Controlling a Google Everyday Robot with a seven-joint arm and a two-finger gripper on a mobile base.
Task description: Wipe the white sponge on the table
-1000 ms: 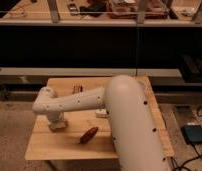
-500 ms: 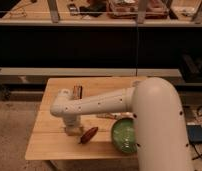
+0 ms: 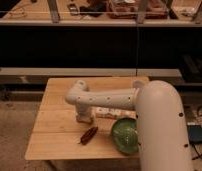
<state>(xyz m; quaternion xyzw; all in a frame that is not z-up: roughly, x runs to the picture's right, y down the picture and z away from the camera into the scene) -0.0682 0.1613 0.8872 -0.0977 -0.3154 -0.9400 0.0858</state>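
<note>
My gripper (image 3: pixel 83 115) points straight down at the middle of the table (image 3: pixel 54 125), at the end of the white arm that reaches in from the right. It is shut on the white sponge (image 3: pixel 84 120), a small pale block pressed against the wood beneath it. The arm hides the gripper's upper part and the table's right side.
A reddish-brown elongated object (image 3: pixel 89 135) lies just in front of the sponge. A green bowl (image 3: pixel 125 135) sits to the right near the front edge. A flat whitish packet (image 3: pixel 108 113) lies behind the bowl, and a white cup (image 3: pixel 139 84) stands at the back right.
The gripper has slid the sponge to the right across the table and slightly toward the back. The arm's shift has uncovered the green bowl and the packet.
</note>
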